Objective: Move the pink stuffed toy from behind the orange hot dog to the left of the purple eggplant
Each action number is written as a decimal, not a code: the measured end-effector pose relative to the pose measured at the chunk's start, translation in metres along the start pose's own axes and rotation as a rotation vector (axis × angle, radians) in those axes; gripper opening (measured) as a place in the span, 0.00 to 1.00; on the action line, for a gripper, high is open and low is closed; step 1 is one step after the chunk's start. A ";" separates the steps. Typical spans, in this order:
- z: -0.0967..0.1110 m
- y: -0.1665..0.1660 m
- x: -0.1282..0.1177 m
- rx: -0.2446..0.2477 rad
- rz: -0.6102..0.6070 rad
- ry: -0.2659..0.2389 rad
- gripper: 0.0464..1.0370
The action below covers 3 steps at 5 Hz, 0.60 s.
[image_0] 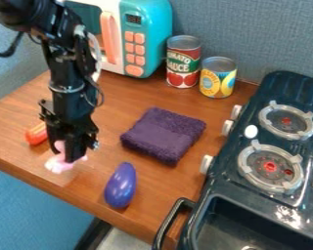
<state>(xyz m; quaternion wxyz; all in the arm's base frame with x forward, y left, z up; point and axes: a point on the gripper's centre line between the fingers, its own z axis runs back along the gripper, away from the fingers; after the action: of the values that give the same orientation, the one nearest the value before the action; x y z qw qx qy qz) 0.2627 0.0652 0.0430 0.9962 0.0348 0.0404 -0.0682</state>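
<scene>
Pincer point(65, 155) hangs at pink toy point(56, 165), near purple eggplant point(121, 185).

There are two cans point(183, 62), one towel point(164, 134), one purple eggplant point(121, 185), one pink thing point(62, 164) and one orange-red thing point(36, 134), all on one desk point(97, 195). There is one microwave point(149, 29), with one handle and seven buttons point(134, 71): six small ones in three pairs, plus one wide one. There is one stove point(244, 73) with two burners point(270, 167), and three knobs point(206, 164) can be seen. I count one small white oval point(251, 131), one sink point(251, 224) and one black bar handle point(167, 222).
</scene>
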 end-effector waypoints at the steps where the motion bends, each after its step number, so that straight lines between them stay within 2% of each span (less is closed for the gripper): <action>1: -0.012 -0.001 0.000 0.003 0.014 0.035 0.40; 2: -0.015 0.000 0.005 -0.009 0.023 0.057 0.42; 3: -0.020 0.002 0.004 -0.079 0.003 0.089 0.51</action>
<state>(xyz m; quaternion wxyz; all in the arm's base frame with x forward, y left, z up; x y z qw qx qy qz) 0.2652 0.0679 0.0232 0.9942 -0.0016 0.0870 -0.0637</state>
